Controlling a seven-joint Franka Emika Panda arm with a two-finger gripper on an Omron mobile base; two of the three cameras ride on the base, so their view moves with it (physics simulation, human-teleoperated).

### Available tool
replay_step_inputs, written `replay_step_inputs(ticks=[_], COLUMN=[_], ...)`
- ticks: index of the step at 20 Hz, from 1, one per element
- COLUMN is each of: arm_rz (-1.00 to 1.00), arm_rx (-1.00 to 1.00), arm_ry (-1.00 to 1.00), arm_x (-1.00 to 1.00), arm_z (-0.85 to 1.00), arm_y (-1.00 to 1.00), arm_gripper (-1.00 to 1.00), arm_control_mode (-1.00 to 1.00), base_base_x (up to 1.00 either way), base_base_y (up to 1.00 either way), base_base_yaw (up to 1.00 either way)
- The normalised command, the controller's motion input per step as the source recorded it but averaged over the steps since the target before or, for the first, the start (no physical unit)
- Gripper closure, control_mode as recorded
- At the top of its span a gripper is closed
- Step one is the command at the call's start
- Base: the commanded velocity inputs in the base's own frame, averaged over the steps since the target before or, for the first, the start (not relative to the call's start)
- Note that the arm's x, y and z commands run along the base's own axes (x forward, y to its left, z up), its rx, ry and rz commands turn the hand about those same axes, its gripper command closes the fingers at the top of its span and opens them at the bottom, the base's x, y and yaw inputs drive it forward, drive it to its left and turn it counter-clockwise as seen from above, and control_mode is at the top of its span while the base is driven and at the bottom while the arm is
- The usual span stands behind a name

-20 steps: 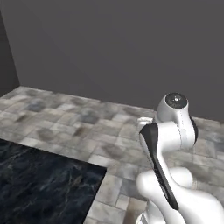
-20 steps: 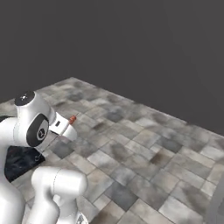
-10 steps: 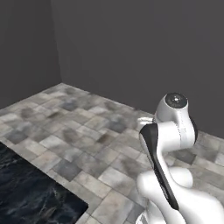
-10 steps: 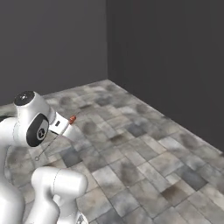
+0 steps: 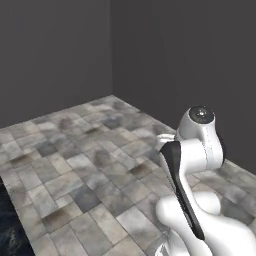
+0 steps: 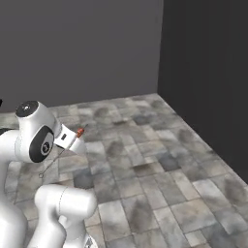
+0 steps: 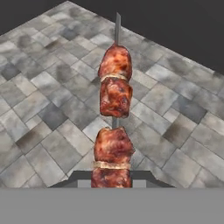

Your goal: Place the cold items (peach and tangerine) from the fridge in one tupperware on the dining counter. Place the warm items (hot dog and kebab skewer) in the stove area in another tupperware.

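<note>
A kebab skewer [image 7: 113, 131] is held clamped between the fingers [image 7: 111, 178] at its lower end, its browned meat chunks and metal tip extending away over a grey stone-tiled floor [image 7: 52, 87]. Beyond, the floor is met by dark walls [image 6: 77, 48] at a corner. No writing can be read anywhere.

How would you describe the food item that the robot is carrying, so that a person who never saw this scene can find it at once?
Look over the grey stone-tile floor in the hand view, then down to the gripper at the bottom edge. The kebab skewer rises from it, held between the fingers: glossy red-brown meat chunks threaded on a thin grey stick, the one food item against the tiles and dark walls.
</note>
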Motion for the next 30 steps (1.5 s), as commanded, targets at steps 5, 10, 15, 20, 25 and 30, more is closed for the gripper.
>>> replay_step_inputs(ticks=[5, 10, 15, 20, 25, 30], arm_rz=[0.00, 0.00, 0.00, 0.00, 0.00, 0.00], arm_rx=[0.00, 0.00, 0.00, 0.00, 0.00, 0.00], arm_ry=[0.00, 0.00, 0.00, 0.00, 0.00, 0.00], arm_x=[0.00, 0.00, 0.00, 0.00, 0.00, 0.00], arm_z=[0.00, 0.00, 0.00, 0.00, 0.00, 0.00], arm_y=[0.00, 0.00, 0.00, 0.00, 0.00, 0.00], arm_gripper=[1.00, 1.00, 1.00, 1.00, 1.00, 1.00], arm_control_mode=[1.00, 1.00, 1.00, 1.00, 1.00, 1.00], base_base_x=[0.80, 0.96, 1.00, 1.00, 1.00, 1.00], base_base_y=[-0.60, -0.47, -0.41, -0.40, -0.40, -0.42], base_base_yaw=[0.51, 0.54, 0.56, 0.56, 0.57, 0.57])
